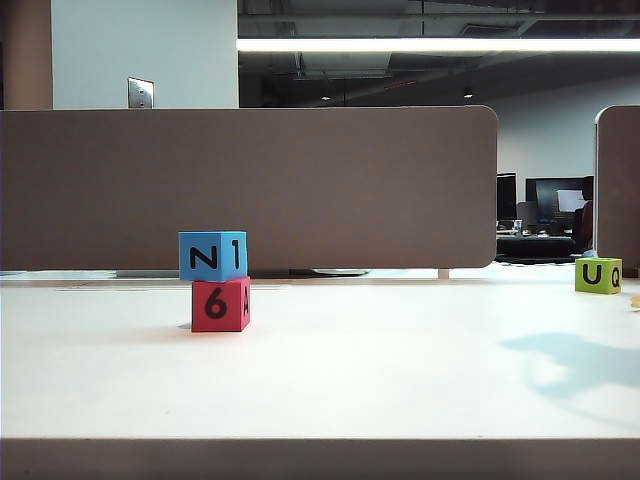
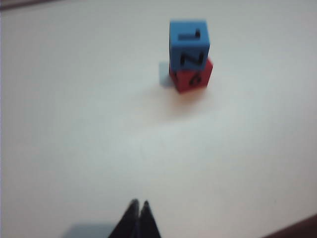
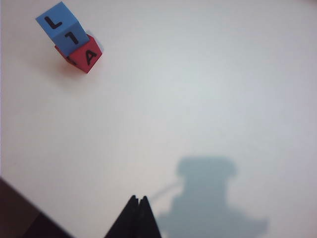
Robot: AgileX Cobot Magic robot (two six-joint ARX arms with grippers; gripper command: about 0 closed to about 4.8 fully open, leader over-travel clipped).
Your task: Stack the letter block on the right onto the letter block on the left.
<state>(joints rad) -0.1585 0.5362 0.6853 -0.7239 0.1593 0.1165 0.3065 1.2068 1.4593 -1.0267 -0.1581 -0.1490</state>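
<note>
A blue letter block point(image 1: 213, 255) marked N and 1 rests on top of a red block point(image 1: 220, 305) marked 6, left of the table's middle. Both wrist views show the same stack, the blue block point(image 2: 188, 45) over the red block point(image 2: 192, 80), and from the other side the blue block point(image 3: 62, 29) over the red block point(image 3: 84, 56). My left gripper point(image 2: 139, 204) is shut and empty, high above the table and well back from the stack. My right gripper point(image 3: 138, 198) is shut and empty too, far from the blocks. Neither arm shows in the exterior view.
A green block point(image 1: 598, 274) marked U and Q stands at the far right edge of the white table point(image 1: 380, 360). A brown partition wall point(image 1: 250, 185) runs behind the table. An arm's shadow point(image 1: 580, 360) falls on the table at the right.
</note>
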